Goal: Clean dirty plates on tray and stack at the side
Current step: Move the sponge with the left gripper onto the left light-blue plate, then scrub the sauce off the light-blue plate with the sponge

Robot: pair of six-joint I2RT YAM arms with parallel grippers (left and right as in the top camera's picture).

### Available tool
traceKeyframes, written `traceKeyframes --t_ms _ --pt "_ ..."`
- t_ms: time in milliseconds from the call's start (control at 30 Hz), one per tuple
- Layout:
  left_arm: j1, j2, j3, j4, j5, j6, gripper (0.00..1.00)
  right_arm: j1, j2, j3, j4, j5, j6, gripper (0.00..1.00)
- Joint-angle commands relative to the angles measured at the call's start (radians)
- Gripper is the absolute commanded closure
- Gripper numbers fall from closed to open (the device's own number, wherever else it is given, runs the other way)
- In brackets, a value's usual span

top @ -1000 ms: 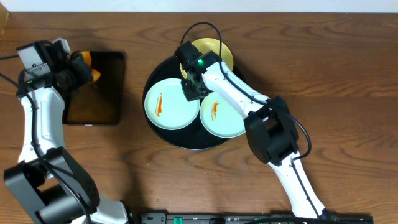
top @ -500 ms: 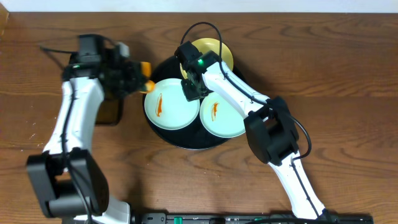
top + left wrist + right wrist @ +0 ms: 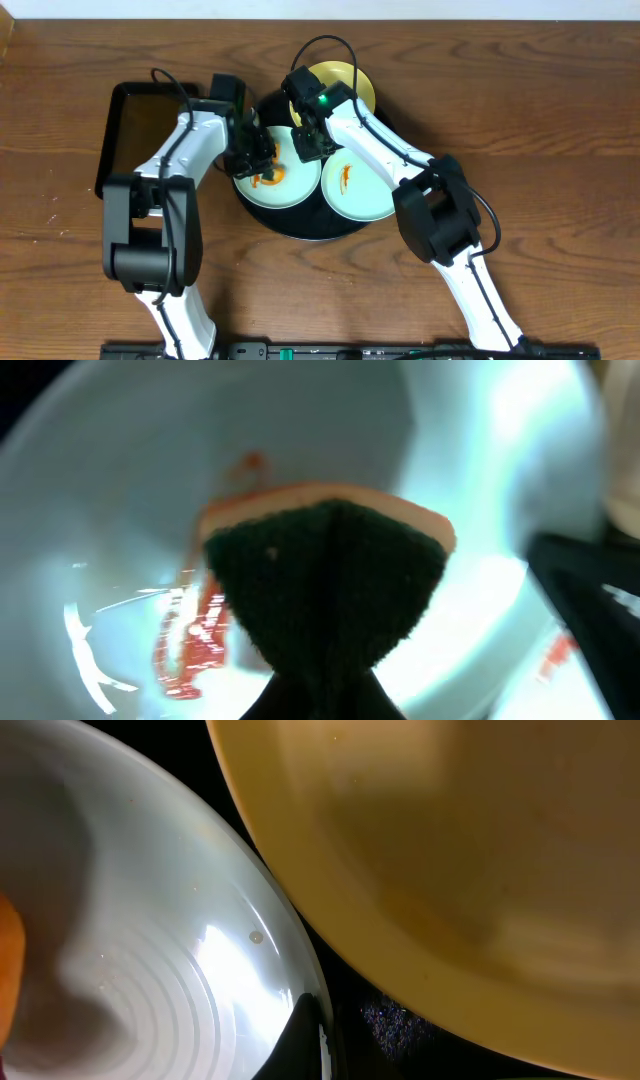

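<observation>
Left gripper [image 3: 260, 162]: clamps your sponge [image 3: 330, 575] onto the left mint plate [image 3: 296, 182];
Right gripper [image 3: 310, 144]: at its rim; it is shut

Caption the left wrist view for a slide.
Dark-faced sponge against a mint-blue plate, orange-brown smear streaked beside it.

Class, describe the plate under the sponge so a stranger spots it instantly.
Find the round black tray. Of its three plates, take the mint plate on the image's left. Unlike its mint twin and the yellow plate, it carries the sponge.
</observation>
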Motion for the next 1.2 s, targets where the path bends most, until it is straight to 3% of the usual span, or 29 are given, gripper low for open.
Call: traceKeyframes --t_ms 0,100,133,300,600,1167 --pt "-0.039 0.003 -0.003 -0.006 -0.163 -0.072 0.93 0.004 0.033 -0.032 -0.011 -0.015 0.018 0.99" --pt "-0.064 0.002 -0.003 -0.002 -0.163 -0.072 0.83 0.002 0.033 -0.032 -0.012 -0.015 0.018 0.99" --pt "-0.069 0.002 -0.003 -0.001 -0.163 -0.072 0.74 0.002 0.033 -0.032 -0.013 -0.015 0.018 0.99" --pt "-0.072 -0.010 -0.003 -0.002 -0.161 -0.064 0.66 0.002 0.033 -0.032 -0.013 -0.015 0.018 0.99" --pt "-0.072 -0.093 0.009 0.000 -0.189 -0.011 0.64 0.002 0.033 -0.032 -0.013 -0.015 0.018 0.99" --pt "-0.074 -0.028 0.008 0.001 -0.203 -0.012 0.64 0.002 0.033 -0.032 -0.013 -0.015 0.018 0.99"
